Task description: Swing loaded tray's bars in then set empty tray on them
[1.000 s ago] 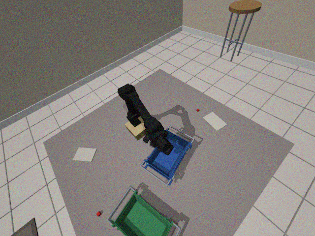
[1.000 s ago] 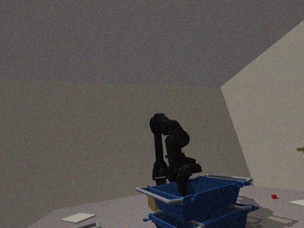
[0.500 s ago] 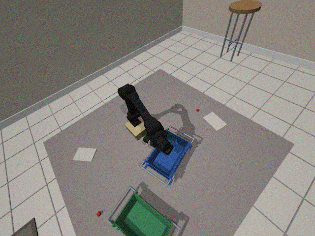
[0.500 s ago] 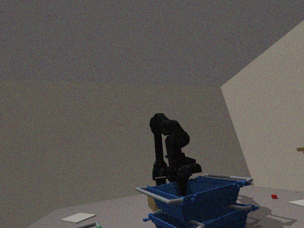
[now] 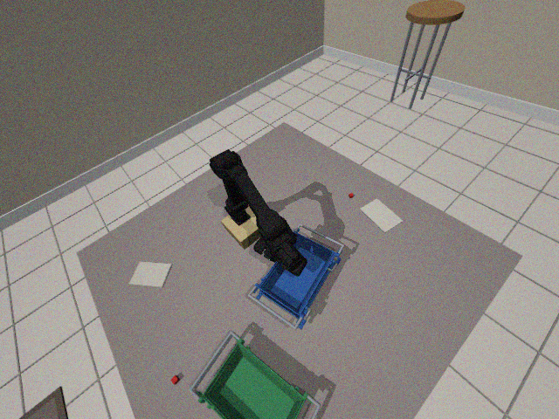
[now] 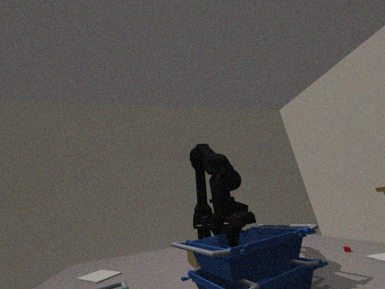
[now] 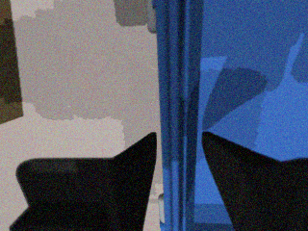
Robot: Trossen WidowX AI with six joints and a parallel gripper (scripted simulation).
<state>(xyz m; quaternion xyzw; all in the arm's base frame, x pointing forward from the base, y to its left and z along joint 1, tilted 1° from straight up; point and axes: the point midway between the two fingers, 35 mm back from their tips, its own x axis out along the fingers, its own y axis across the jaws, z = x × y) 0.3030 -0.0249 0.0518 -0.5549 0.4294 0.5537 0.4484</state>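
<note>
An empty blue tray sits level on top of a second blue tray, of which only the upper part shows in the exterior view. The lower tray's load is hidden. A grey wire bar shows between the two trays. The upper tray's own bars are swung out over its ends. My gripper is open and straddles the upper tray's side wall, with a gap on each side of the wall.
A green tray with wire bars lies nearer the front. Two small red blocks and two white sheets lie on the grey mat. A tan block bears the arm's base. A stool stands far back.
</note>
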